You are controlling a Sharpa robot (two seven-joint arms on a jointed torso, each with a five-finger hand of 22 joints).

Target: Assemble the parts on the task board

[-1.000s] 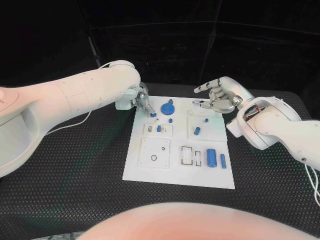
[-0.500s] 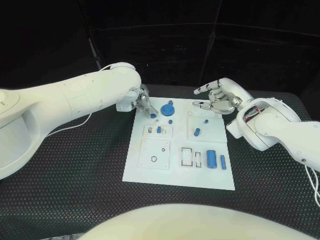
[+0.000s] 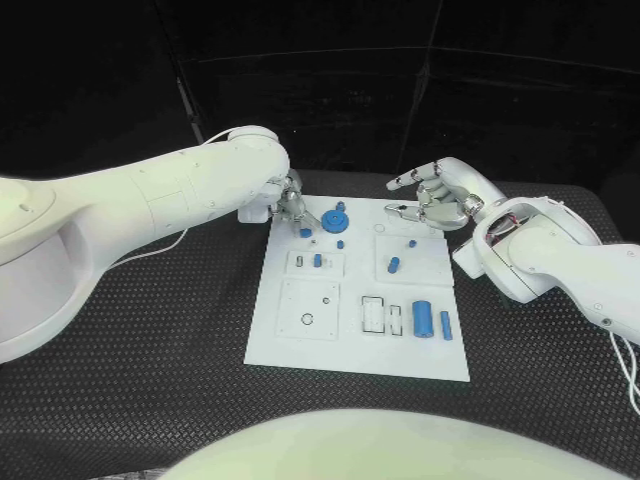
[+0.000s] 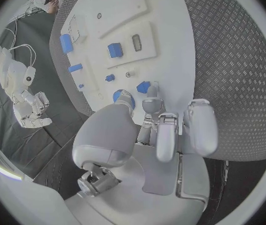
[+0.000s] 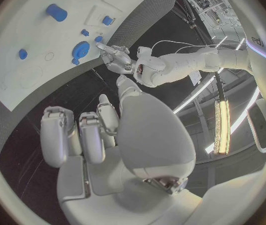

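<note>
The white task board (image 3: 352, 352) lies mid-table. My left hand (image 3: 283, 204) hovers at its far left corner, and its fingers are apart beside a small blue part (image 3: 304, 232) (image 4: 143, 87) standing on the board. A round blue gear (image 3: 335, 216) (image 4: 120, 93) stands just beside that part. My right hand (image 3: 436, 200) (image 5: 101, 130) hangs over the board's far right corner, fingers apart and holding nothing. A blue cylinder (image 3: 424, 317) and a thin blue bar (image 3: 446, 321) lie at the near right.
More blue pieces sit mid-board: a peg (image 3: 343, 241), a slanted piece (image 3: 394, 264) and one in a slot (image 3: 317, 260). A white cable (image 3: 147, 245) trails on the black mat left of the board.
The left hand has moved slightly beside the small blue part at the board's corner, and the left arm has shifted a little. The right hand has held still.
</note>
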